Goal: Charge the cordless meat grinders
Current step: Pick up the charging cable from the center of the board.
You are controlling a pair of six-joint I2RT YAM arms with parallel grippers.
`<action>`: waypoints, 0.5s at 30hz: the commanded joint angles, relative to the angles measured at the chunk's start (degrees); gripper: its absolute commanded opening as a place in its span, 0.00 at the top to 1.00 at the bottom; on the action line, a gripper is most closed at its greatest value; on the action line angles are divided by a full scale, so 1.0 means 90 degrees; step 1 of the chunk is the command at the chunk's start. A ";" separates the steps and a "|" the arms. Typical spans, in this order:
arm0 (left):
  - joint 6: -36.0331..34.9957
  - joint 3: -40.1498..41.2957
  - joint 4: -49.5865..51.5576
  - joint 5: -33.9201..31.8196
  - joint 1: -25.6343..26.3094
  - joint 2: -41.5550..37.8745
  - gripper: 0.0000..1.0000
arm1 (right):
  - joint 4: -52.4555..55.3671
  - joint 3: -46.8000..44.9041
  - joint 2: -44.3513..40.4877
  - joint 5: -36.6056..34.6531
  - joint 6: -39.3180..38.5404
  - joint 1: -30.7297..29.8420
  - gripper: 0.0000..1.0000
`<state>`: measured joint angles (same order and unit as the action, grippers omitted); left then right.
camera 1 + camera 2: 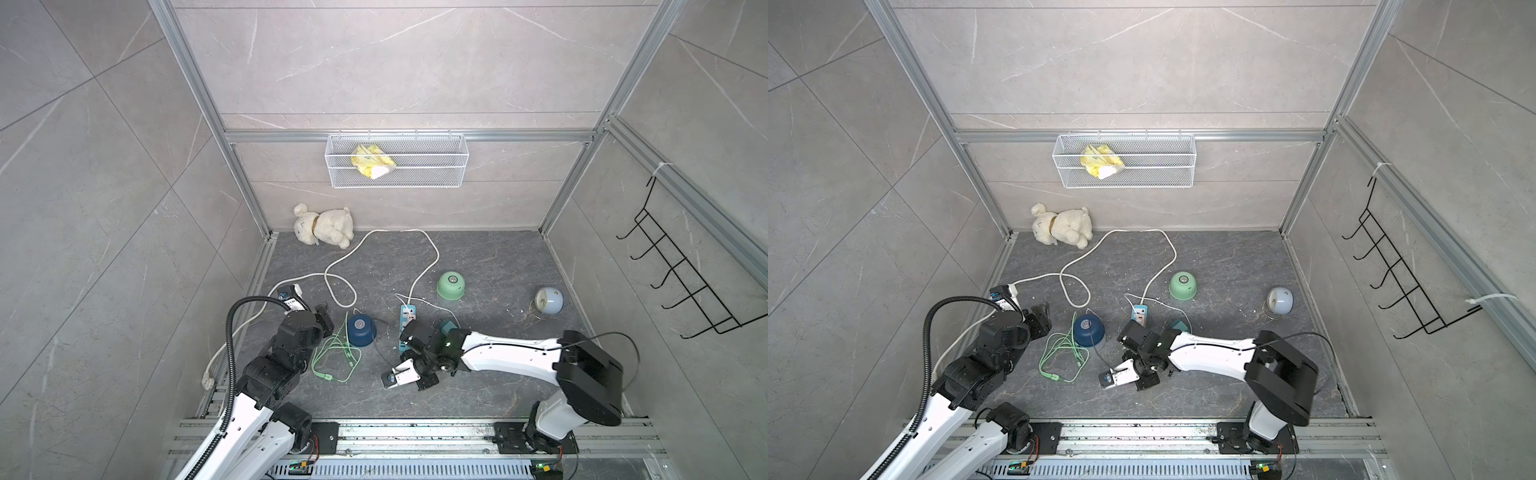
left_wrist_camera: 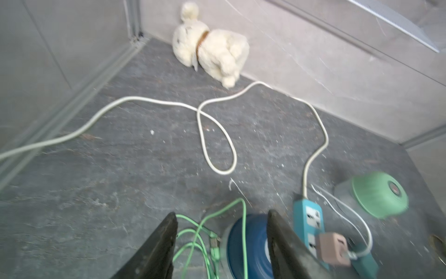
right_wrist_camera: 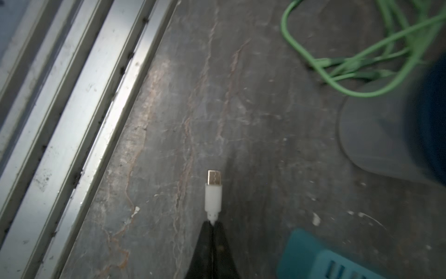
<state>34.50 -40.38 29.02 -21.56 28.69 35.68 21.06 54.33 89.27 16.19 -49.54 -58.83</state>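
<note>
My right claw (image 3: 212, 223) ends an arm stretched low, wrist bent just beside the power strip (image 1: 407, 316); my left arm is folded. Dark stone floor (image 1: 498, 374), grey tiled walls. Right claw pinched tight on the tail of a white plug (image 3: 213, 193). My left claw (image 2: 222, 213) half spread, holding nothing. The navy grinder (image 1: 360, 328) stands just left of the strip, the mint grinder (image 1: 451, 285) beyond it, rightward.
</note>
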 commanded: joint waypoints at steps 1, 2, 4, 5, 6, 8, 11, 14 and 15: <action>0.0381 -0.0294 0.0627 0.1972 -0.0023 -0.0106 0.36 | -0.0945 -0.0238 -0.0600 0.0218 0.1174 0.0101 1.00; 0.0501 -0.0257 0.0614 0.2408 -0.0023 -0.0114 0.33 | -0.1191 -0.0301 -0.0675 0.0111 0.1451 0.0110 1.00; 0.0949 -0.0066 0.0335 0.3464 -0.0023 -0.0105 0.27 | -0.1639 -0.0302 -0.0740 -0.0099 0.2198 0.0111 1.00; 0.1162 0.0058 0.0099 0.3920 -0.0025 -0.0089 0.25 | -0.1764 -0.0269 -0.0726 -0.0128 0.2447 0.0111 1.00; 0.1424 0.0224 -0.0226 0.4389 -0.0023 -0.0045 0.24 | -0.1853 -0.0219 -0.0703 -0.0102 0.2682 0.0111 1.00; 0.1781 0.0514 -0.0767 0.5155 -0.0023 0.0083 0.23 | -0.2162 -0.0223 -0.0700 -0.0086 0.2978 0.0101 1.00; 0.1854 0.0659 -0.0895 0.5600 -0.0023 0.0332 0.27 | -0.2414 -0.0206 -0.0730 -0.0034 0.3150 0.0101 1.00; 0.1831 0.0726 -0.1089 0.5802 -0.0023 0.0480 0.35 | -0.2401 -0.0106 -0.0730 0.0028 0.3200 0.0102 1.00; 0.1831 0.0759 -0.1188 0.5864 -0.0025 0.0510 0.36 | -0.2413 -0.0082 -0.0731 0.0054 0.3219 0.0101 1.00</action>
<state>48.99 -33.08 23.64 23.62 28.62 40.34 1.65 52.93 82.76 15.75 -24.01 -57.71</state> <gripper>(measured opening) 0.648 0.049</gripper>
